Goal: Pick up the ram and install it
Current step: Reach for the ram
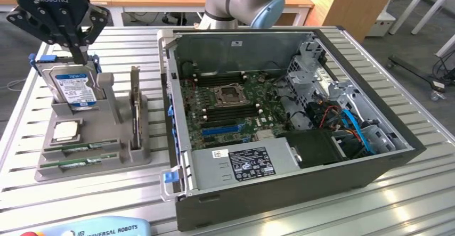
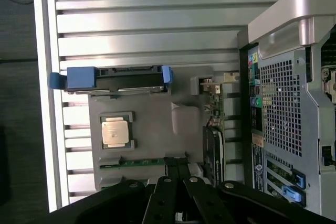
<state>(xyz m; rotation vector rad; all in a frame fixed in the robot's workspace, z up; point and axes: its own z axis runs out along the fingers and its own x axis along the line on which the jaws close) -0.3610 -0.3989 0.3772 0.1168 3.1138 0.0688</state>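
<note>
Pickup step: my end effector (image 1: 76,55), shut and empty, hovers above the ram (image 1: 80,147); grasping it, I judge, calls for opening first.

ram sticks (image 1: 80,146) 2 | hard drive (image 1: 73,88) 1 | CPU (image 1: 65,131) 1 | expansion card (image 1: 135,108) 1

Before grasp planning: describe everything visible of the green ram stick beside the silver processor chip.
The long, thin green circuit-board ram stick stands on edge in a slot of the grey plastic holder, between the square silver processor chip and a second matching stick. Small components dot its face. Nothing touches it but the holder.
</note>
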